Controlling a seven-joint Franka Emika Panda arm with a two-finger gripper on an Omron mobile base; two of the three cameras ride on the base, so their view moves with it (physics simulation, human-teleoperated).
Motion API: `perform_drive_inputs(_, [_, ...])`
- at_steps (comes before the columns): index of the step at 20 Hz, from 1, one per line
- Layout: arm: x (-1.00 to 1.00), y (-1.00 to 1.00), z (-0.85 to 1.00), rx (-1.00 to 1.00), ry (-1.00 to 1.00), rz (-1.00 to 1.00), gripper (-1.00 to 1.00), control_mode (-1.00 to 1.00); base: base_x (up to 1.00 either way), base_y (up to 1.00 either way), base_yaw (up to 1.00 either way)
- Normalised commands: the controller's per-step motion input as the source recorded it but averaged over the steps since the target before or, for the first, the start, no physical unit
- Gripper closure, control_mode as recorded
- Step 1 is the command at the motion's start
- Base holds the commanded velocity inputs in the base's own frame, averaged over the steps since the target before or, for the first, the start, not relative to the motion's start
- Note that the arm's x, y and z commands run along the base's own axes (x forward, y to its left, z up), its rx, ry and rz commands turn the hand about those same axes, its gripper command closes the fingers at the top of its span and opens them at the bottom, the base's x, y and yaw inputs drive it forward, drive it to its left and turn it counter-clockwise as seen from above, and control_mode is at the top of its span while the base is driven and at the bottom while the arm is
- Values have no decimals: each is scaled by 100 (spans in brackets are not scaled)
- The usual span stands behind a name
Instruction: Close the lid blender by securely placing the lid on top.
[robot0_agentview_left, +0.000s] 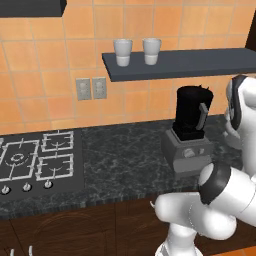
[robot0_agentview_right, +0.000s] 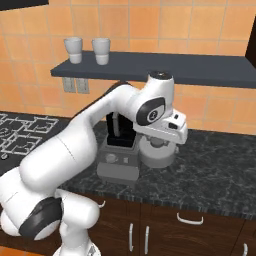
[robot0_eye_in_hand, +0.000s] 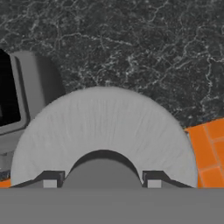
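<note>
The blender (robot0_agentview_left: 192, 120), a black jar with a side handle on a grey base, stands on the dark counter with its top uncovered. In the right base view my arm hides most of the jar, and the grey base (robot0_agentview_right: 118, 162) with its knob shows below. The light-grey round lid (robot0_agentview_right: 158, 154) sits low just right of that base. My gripper (robot0_agentview_right: 159, 140) points down onto it. In the hand view the lid (robot0_eye_in_hand: 105, 127) spreads wide below the fingers (robot0_eye_in_hand: 49, 181), which press both sides of its central knob. The blender's base corner (robot0_eye_in_hand: 33, 83) lies at the left.
Two white cups (robot0_agentview_left: 122, 51) (robot0_agentview_left: 151, 50) stand on a dark wall shelf (robot0_agentview_left: 190, 62) above the blender. A stove (robot0_agentview_left: 35, 160) is set in the counter at the left. Bare speckled counter (robot0_agentview_right: 215, 170) stretches to the lid's right.
</note>
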Motion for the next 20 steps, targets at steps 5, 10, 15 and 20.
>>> perform_drive_inputs(5, [13,33,100,0,0,0,100,-100,0,0,0])
perform_drive_inputs(10, [9,14,100,0,0,2,100,-100,0,0,0])
perform_drive_inputs(15, [38,36,96,0,0,7,100,-100,0,0,0])
perform_drive_inputs(20, [36,53,62,0,0,2,100,-100,0,0,0])
